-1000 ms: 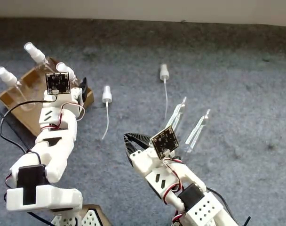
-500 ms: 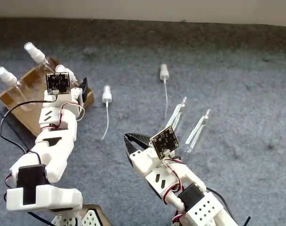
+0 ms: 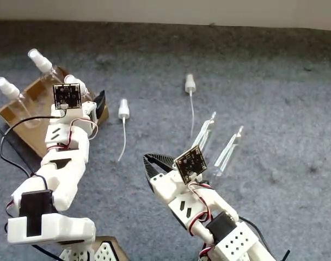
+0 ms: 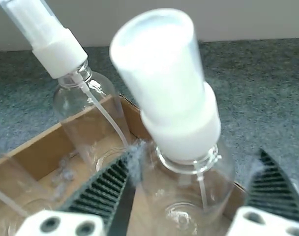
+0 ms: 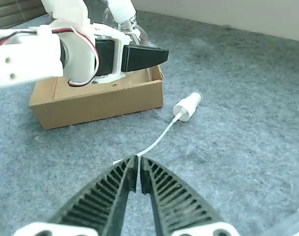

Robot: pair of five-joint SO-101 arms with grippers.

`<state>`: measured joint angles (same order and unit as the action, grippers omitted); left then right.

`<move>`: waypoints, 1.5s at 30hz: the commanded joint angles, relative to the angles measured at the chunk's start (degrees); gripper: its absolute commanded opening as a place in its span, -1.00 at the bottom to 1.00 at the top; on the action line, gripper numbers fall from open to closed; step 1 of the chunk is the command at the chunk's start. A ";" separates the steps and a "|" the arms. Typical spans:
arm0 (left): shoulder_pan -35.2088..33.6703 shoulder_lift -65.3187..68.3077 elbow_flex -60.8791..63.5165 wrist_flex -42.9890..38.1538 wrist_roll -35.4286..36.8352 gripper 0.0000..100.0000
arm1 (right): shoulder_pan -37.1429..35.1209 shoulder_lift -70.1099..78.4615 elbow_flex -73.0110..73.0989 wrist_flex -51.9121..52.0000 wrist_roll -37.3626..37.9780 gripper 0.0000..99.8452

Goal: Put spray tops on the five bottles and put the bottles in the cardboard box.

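Over grey carpet [image 3: 274, 81], left fingers [image 4: 105, 191] stand wide around a bottle [image 4: 174, 128] in the box [image 4: 41, 147], right fingers [image 5: 115, 196] closed beside a light spray top [image 5: 187, 104], probably best pinched at its cap.

Room (kind unclear), grey carpet [image 3: 274, 81], wall [image 3: 165, 8]

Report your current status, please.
Left gripper open around capped clear bottle in brown cardboard box. Right gripper shut at tube of loose white spray top. Two clear bottles uncapped on grey carpet.
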<state>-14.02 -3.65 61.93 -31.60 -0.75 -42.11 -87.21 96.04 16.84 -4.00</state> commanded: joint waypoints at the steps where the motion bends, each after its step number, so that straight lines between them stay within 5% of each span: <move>1: 0.75 -0.75 -3.03 -0.97 -0.44 -0.40 | -0.40 0.40 8.13 0.13 0.79 -0.98; 45: 1.10 -26.33 -1.36 7.47 -0.35 -0.40 | -0.40 0.57 8.13 0.13 0.79 -0.98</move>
<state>-14.02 -26.68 62.11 -24.92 -0.75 -42.11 -87.21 96.04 16.84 -4.00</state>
